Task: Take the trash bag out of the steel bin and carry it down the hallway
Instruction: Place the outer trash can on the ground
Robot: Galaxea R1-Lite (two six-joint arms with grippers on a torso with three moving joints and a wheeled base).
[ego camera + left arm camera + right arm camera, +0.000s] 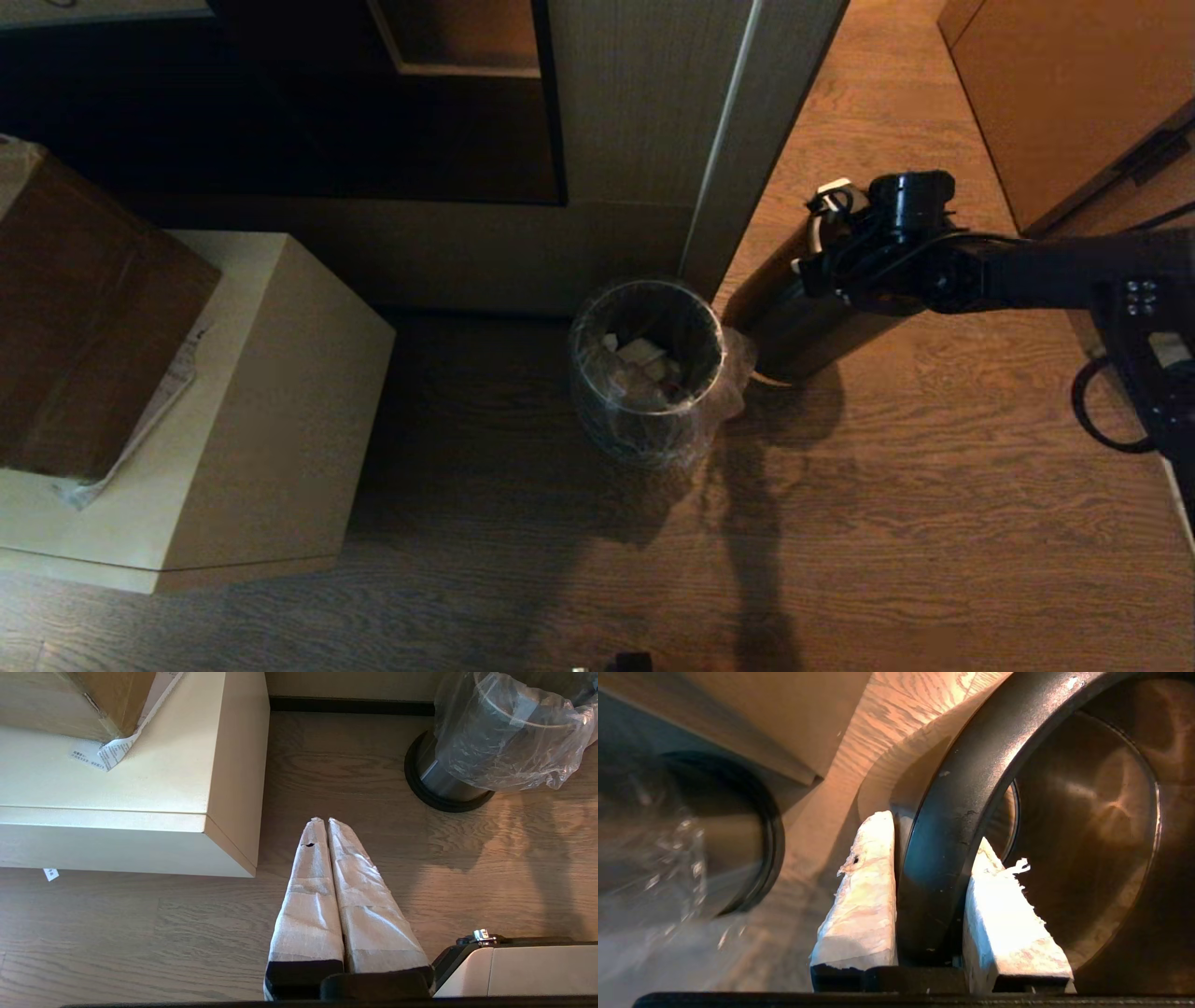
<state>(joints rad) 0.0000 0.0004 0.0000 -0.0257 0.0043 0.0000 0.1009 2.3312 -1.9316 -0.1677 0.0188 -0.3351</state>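
Observation:
A steel bin [597,401] with a black base ring [420,794] stands on the wooden floor by a cabinet corner. The crinkled trash bag [733,373] lines it, folds over its top and holds pale scraps; it also shows in the left wrist view [504,742]. Just right of it a second, empty steel bin [794,317] is tilted. My right gripper [931,830] is shut on its thick black rim [952,812], one finger inside and one outside. My left gripper [323,820] is shut and empty, well above the floor in front of the bagged bin. The hallway is out of view.
A beige block [233,411] with a brown cardboard box [84,317] on it stands to the left. A tall wooden panel [644,121] rises behind the bins, and another cabinet [1055,93] stands at the back right. Open wood floor [934,513] lies in front.

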